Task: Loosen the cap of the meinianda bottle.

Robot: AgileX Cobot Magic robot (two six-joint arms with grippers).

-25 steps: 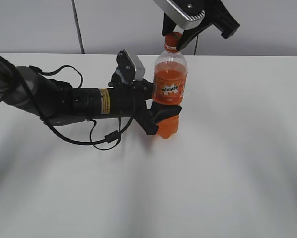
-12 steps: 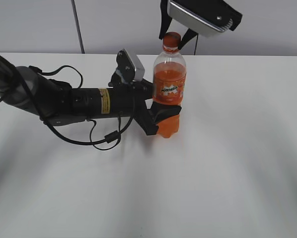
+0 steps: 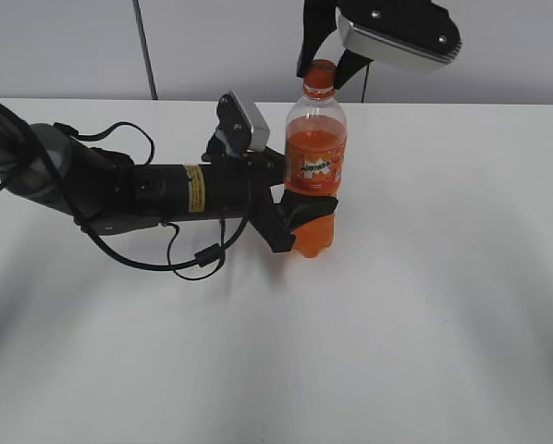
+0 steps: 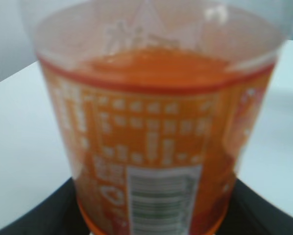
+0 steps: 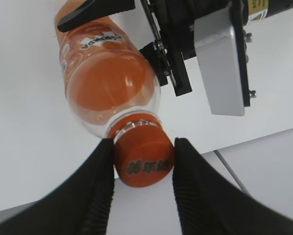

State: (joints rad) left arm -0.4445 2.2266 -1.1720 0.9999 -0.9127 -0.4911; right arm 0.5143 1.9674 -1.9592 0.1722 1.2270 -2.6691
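Now the cap [image 5: 142, 157] sits between the right gripper [image 5: 142, 193] jaws, pressed on both sides; left gripper [image 3: 300, 217] clamps the upright bottle [image 3: 315, 166]

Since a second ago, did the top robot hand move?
Yes. The right gripper turned around the cap while the meinianda bottle stayed put; its grey camera box swung rightward.

cap [image 5: 143, 163] between right hand [image 5: 141, 183] fingers

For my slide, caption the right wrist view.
Right gripper closed on the orange cap of a Mirinda bottle braced by the left gripper.
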